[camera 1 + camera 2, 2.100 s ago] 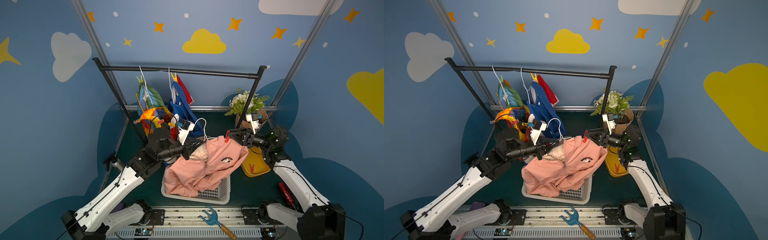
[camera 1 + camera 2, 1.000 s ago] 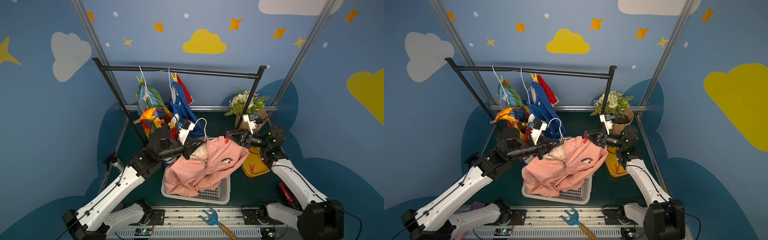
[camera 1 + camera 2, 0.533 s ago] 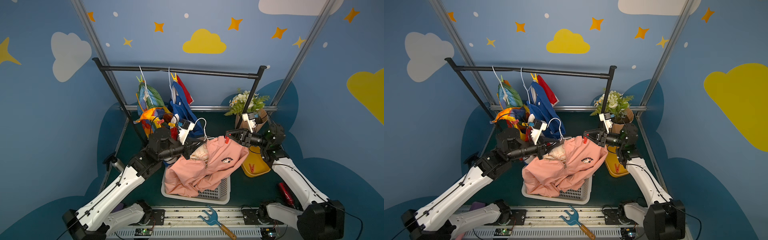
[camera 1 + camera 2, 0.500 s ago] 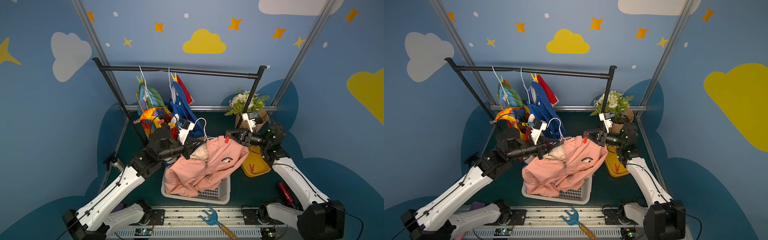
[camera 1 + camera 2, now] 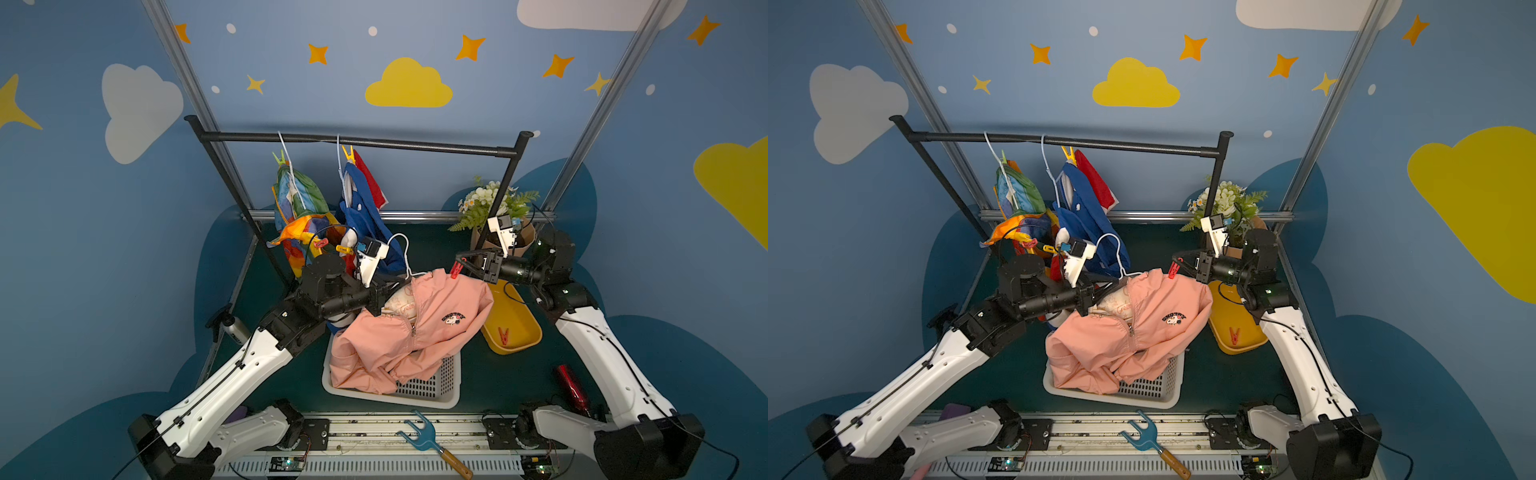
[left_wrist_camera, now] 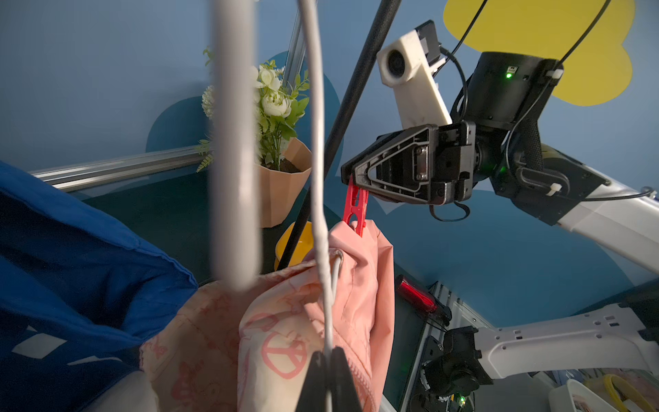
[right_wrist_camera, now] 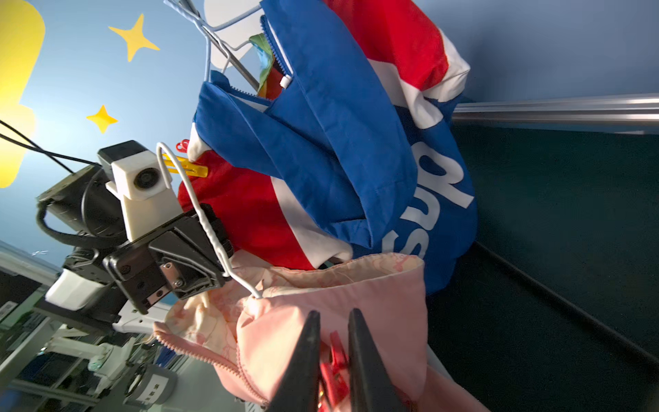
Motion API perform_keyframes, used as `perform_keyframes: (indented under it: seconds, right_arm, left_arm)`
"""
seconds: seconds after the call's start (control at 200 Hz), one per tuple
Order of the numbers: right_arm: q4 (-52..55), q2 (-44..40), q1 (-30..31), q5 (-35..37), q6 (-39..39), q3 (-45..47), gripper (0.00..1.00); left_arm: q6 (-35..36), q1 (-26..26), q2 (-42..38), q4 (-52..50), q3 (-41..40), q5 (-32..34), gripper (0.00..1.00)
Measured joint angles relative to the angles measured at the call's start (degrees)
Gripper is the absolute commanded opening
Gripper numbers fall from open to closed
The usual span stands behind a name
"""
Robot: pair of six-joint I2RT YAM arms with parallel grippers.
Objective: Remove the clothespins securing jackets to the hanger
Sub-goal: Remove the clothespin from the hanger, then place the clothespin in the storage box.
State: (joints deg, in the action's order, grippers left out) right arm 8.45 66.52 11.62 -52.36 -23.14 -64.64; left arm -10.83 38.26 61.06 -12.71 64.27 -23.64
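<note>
The left claw [image 6: 327, 356] is clenched on the wire of a white hanger [image 6: 317, 142], holding it low over the white laundry basket [image 5: 440, 390]. The pink jacket [image 5: 415, 332] droops from this hanger into the basket. The right claw [image 7: 334, 314] grips the red clothespin [image 6: 354, 207] by its handle end, with a finger pressed on each side. This clothespin is clipped on the pink jacket's shoulder.

On the black rail [image 5: 374, 143] behind hang the rainbow-striped jacket [image 5: 299, 199], with a green clothespin [image 5: 279, 158] at its top, and the blue, white and red jacket [image 5: 361, 208], with a yellow clothespin [image 5: 348, 153]. Another red clothespin [image 5: 503, 336] lies in the yellow tray [image 5: 528, 336] on the bench [image 5: 490, 382], beside the basket.
</note>
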Motion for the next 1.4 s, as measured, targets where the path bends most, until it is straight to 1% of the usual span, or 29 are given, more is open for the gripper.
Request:
perform_keyframes:
  seconds: [0.13, 0.235, 0.355, 0.516, 0.686, 0.836, 0.966, 1.041, 1.116, 1.256, 1.397]
  right_arm:
    - [1.3, 0.2, -1.8, 1.3, 0.8, -0.2, 0.0]
    - [2.9, 0.3, -2.1, 2.5, 1.6, -0.2, 0.0]
    - [6.1, -0.4, -3.5, 5.2, 4.2, -0.2, 0.0]
    - [9.8, -3.0, -9.6, 10.1, 6.7, 1.1, 0.0]
    - [11.7, -4.4, -16.4, 11.4, 7.4, 1.9, 0.0]
    - [14.4, -4.6, -17.2, 14.5, 10.5, 2.9, 0.0]
    - [14.6, -4.5, -17.1, 20.2, 13.3, 9.8, 0.0]
    - [14.7, -2.4, -17.0, 24.2, 14.5, 13.8, 0.0]
    - [15.1, 1.6, -16.9, 27.3, 15.8, 15.8, 0.0]
    - [15.9, 9.7, -16.5, 31.5, 17.4, 16.0, 0.0]
    - [16.1, 14.6, -15.5, 35.6, 17.8, 15.9, 0.0]
  left_arm:
    - [0.1, 0.0, 0.0, 0.0, 0.0, 0.3, 0.04]
    - [0.1, 0.0, 0.0, -0.1, 0.0, 0.4, 0.04]
    - [0.2, 0.0, 0.0, -0.5, 0.0, 0.8, 0.04]
    - [0.6, 0.0, 0.0, -0.8, 0.0, 1.3, 0.04]
    - [1.0, 0.0, 0.0, -1.3, 0.0, 2.0, 0.04]
    - [1.0, 0.0, 0.0, -1.3, 0.0, 2.3, 0.04]
    - [1.0, 0.0, 0.2, -1.3, 0.0, 2.3, 0.04]
    - [1.0, 0.0, 0.4, -1.2, 0.0, 2.3, 0.04]
    - [1.0, 0.0, 0.6, -1.2, 0.0, 2.3, 0.04]
    - [1.0, 0.0, 0.6, -1.2, 0.0, 2.3, 0.04]
    - [1.1, 0.0, 0.6, -1.2, 0.0, 2.3, 0.04]
